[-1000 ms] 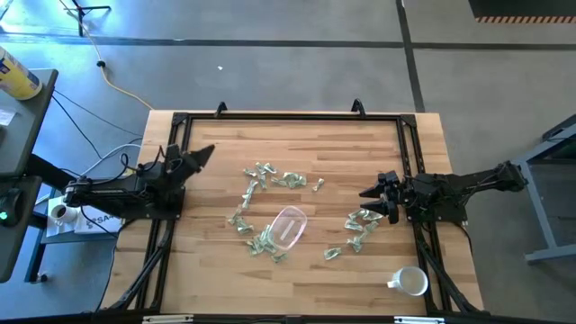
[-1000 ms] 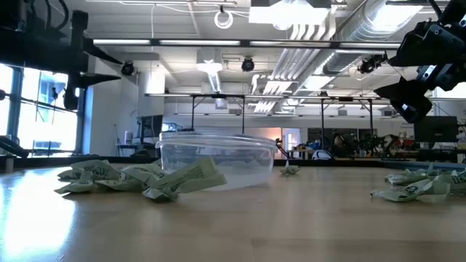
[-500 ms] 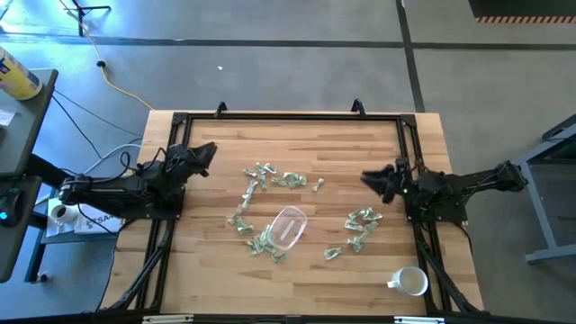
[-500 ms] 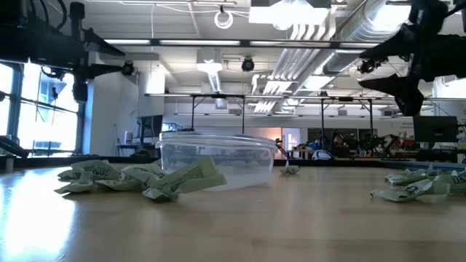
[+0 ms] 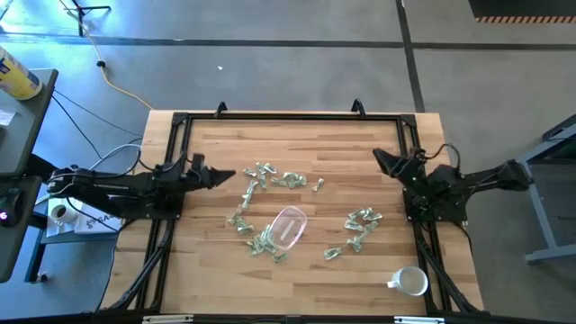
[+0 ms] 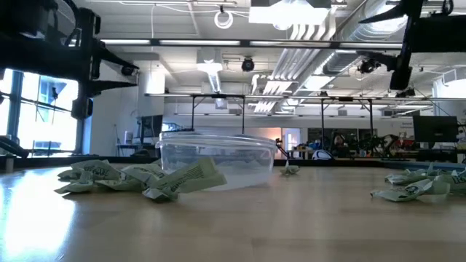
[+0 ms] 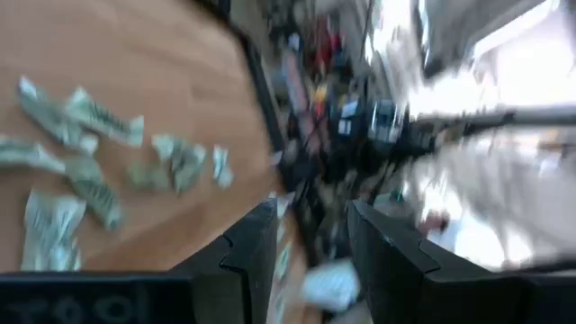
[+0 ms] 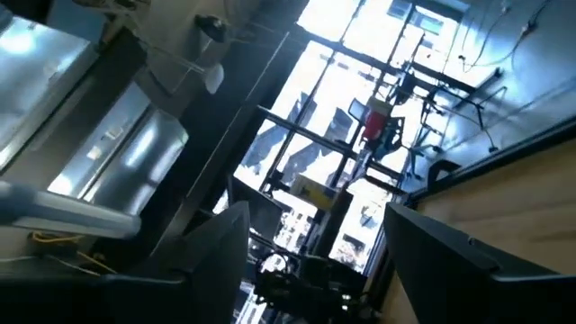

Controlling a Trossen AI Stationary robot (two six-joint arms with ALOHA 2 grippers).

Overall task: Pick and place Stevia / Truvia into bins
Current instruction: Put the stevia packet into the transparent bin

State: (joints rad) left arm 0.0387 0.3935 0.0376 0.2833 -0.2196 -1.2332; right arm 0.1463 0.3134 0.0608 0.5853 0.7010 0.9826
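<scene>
Several pale green and white Stevia packets lie flat on the wooden table in loose clusters: one (image 5: 270, 175) toward the far side, one (image 5: 261, 241) beside the bin, one (image 5: 360, 225) to its right. The clear shallow bin (image 5: 286, 227) stands among them, seen also in the low view (image 6: 216, 161). My left gripper (image 5: 229, 175) is open and hovers just left of the far cluster; its wrist view shows packets (image 7: 81, 153) beyond the fingers (image 7: 252, 261). My right gripper (image 5: 380, 159) is open, raised near the right rail, and its wrist view looks into the room.
A white mug (image 5: 411, 282) stands near the table's near right corner. A black frame rail (image 5: 288, 117) runs around the tabletop. Bare wood (image 5: 306, 144) lies along the far side and between the bin and the right-hand packets (image 6: 419, 185).
My left gripper has swung from the left rail toward the table's right and near side, closing on the far packet cluster. My right gripper has risen from above the right-hand packets and drawn back toward the far edge, tipping upward. The packets and bin have stayed put.
</scene>
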